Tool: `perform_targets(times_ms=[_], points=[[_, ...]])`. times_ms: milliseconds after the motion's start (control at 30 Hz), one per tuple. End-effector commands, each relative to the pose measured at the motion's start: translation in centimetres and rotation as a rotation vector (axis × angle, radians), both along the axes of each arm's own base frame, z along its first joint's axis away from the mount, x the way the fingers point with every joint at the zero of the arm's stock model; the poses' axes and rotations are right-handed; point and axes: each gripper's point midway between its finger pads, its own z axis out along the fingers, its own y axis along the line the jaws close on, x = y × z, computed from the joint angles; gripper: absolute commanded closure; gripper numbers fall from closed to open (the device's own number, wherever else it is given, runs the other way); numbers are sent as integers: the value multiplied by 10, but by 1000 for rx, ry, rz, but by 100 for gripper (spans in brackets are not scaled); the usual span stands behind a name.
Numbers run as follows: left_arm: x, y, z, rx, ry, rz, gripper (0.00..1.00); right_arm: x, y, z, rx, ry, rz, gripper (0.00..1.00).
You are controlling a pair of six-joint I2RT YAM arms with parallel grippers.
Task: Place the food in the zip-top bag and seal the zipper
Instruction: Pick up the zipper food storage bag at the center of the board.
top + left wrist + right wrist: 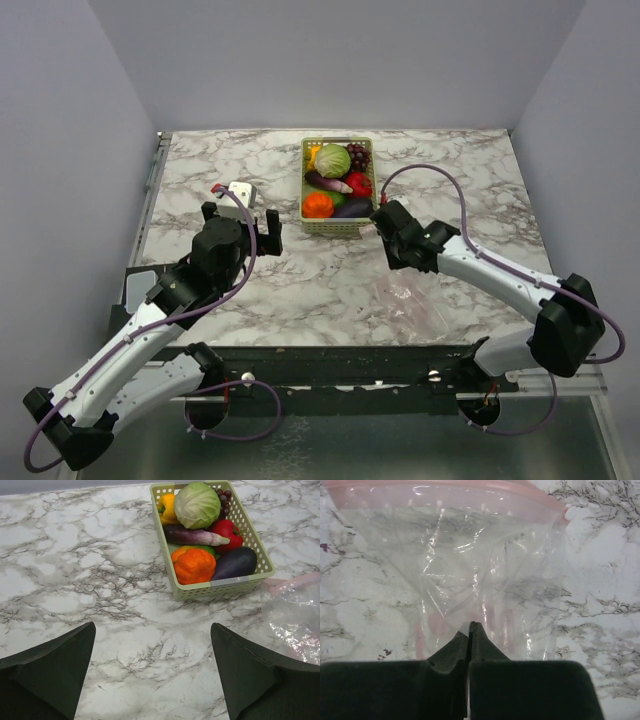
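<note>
The food [333, 160] lies in a yellow-green basket [334, 229] at the table's back middle: green cabbage [196, 504], orange squash [194, 565], eggplant [235, 563], red pepper [226, 530], yellow pepper, dark grapes. The clear zip-top bag [412, 300] lies in front of the basket; it also shows in the right wrist view [470, 555] with its pink zipper [445, 486] at the far edge. My right gripper [470, 625] is shut, above the bag, right of the basket [380, 215]. My left gripper [152, 627] is open and empty, left of the basket [241, 215].
Marble tabletop [200, 170] with grey walls on three sides. A metal rail [150, 175] runs along the left edge. The bag's pink strip [295, 582] lies just right of the basket's front corner in the left wrist view.
</note>
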Motion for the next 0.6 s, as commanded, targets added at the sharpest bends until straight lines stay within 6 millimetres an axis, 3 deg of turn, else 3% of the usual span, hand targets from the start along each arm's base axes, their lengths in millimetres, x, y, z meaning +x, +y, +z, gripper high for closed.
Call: perform_targets(times_ms=[0, 333, 567], points=[[0, -2, -6, 1, 17, -10, 1, -7, 2, 23, 14, -45, 49, 99], [-1, -5, -8, -7, 24, -20, 1, -27, 11, 50, 36, -85, 139, 99], [-1, -12, -7, -40, 39, -36, 1, -53, 33, 75, 144, -112, 312, 99]])
